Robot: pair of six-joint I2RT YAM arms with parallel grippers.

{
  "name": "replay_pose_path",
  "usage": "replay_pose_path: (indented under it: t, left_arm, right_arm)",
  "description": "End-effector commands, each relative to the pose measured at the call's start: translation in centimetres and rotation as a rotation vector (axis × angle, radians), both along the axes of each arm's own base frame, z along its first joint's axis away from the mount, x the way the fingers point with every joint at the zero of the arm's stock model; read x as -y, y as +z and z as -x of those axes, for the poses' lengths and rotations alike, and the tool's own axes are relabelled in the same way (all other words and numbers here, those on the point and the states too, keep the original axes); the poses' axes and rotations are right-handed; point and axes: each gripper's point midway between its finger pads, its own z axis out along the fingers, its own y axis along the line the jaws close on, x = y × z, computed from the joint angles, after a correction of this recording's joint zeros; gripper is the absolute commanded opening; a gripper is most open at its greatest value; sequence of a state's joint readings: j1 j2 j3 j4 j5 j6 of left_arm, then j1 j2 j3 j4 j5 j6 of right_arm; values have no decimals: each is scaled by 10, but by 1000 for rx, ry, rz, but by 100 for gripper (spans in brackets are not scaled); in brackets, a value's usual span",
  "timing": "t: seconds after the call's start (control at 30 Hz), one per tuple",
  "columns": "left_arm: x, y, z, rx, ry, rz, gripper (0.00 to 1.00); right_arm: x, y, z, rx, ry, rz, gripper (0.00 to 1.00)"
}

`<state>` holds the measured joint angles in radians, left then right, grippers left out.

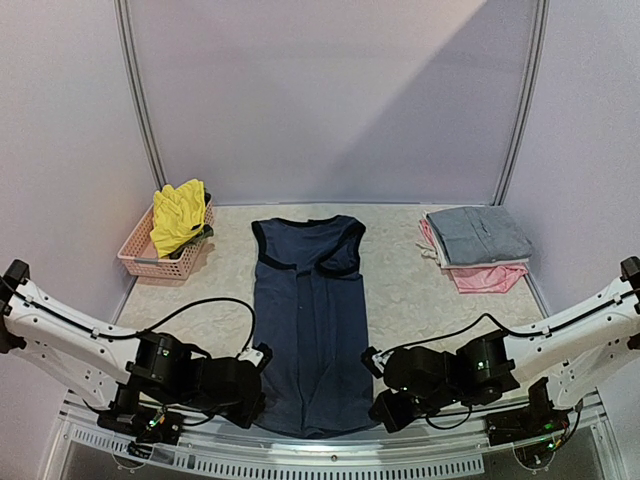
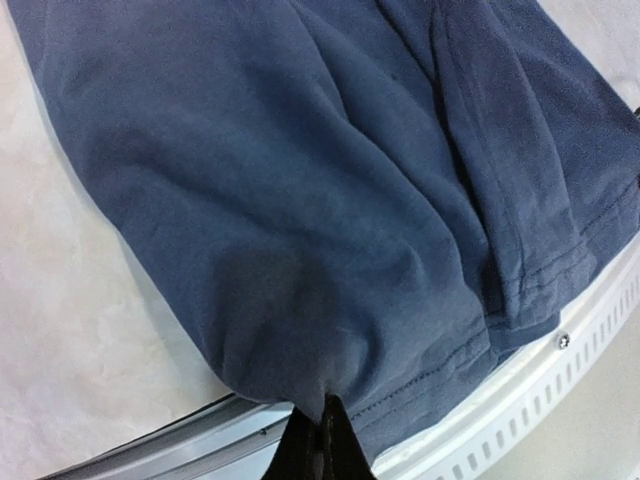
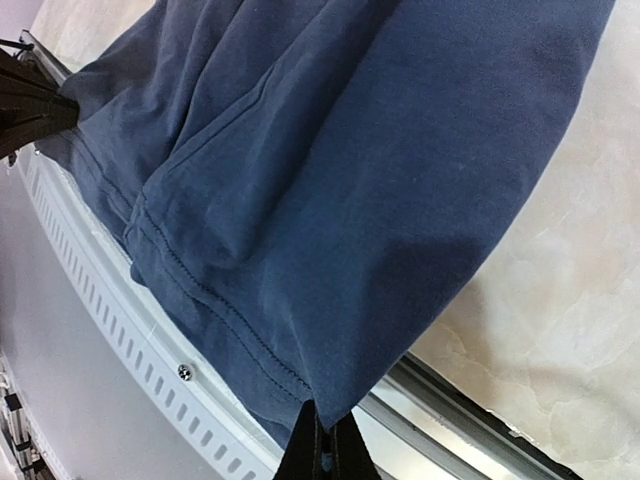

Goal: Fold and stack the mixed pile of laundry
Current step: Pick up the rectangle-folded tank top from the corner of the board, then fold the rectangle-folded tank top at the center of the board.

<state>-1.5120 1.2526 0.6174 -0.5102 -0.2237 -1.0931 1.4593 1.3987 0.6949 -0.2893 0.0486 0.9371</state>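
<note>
In both wrist views the navy blue top [image 2: 300,200] is cut off by the picture edges, and of the left end effector [image 2: 325,438] and right end effector [image 3: 326,442] only the fingertips are shown. The pink basket's [image 1: 140,258] inside is largely concealed by the yellow garment [image 1: 178,215].

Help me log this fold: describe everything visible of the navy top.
The navy top is sleeveless, a soft knit with darker trim at neck and armholes and a stitched hem. It lies spread lengthwise in the middle of the table, neck at the far end, one shoulder flopped inward. The hem reaches the near edge, where the left gripper and right gripper are shut on its two corners.
</note>
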Motion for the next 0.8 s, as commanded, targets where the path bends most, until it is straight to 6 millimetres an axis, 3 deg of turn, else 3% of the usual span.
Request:
replay_pose_path:
  t: [0.0,0.4,0.6,0.77]
  left_arm:
    - [-5,15,-5,57,13,-8,2]
    - [-12,58,-47,233,85,-4,0]
    - [-16,87,-79,330,121,-29,0]
    - [-25,103,-113,361,158,-39,1]
  right_arm:
    - [0,14,-11,60,-32,12,0]
    - [-3,72,-51,263,-109,28,0]
    - [-5,105,-88,367,-171,50,0]
    - [-7,117,-121,414,-199,86,0]
